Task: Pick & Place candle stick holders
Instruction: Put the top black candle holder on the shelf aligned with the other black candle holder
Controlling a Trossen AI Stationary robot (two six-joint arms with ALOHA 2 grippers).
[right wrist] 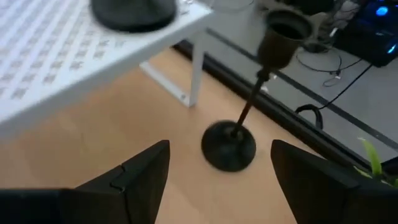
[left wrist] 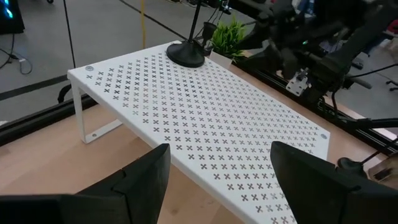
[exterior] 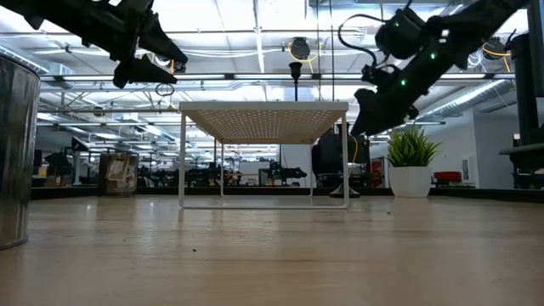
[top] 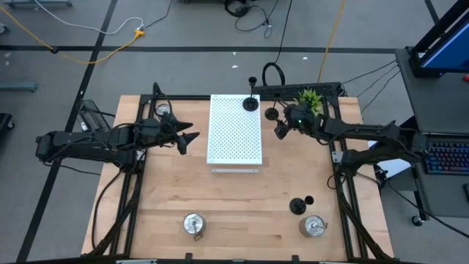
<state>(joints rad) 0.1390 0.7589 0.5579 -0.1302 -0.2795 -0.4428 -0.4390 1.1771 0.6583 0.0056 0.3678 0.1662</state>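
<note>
One black goblet holder stands by its round base on the far right corner of the white perforated board. A second black one stands on the table just right of the board, and my open right gripper hovers above and short of it. A third black holder stands near the front right. Silver holders sit on the table at the front left, the front right and the far left. My open left gripper hovers at the board's left edge.
A green potted plant stands at the far right, behind the right arm. The board stands on thin legs with open space beneath it. Bare wood lies between the board and the table's front edge. Black frame rails run along the table's sides.
</note>
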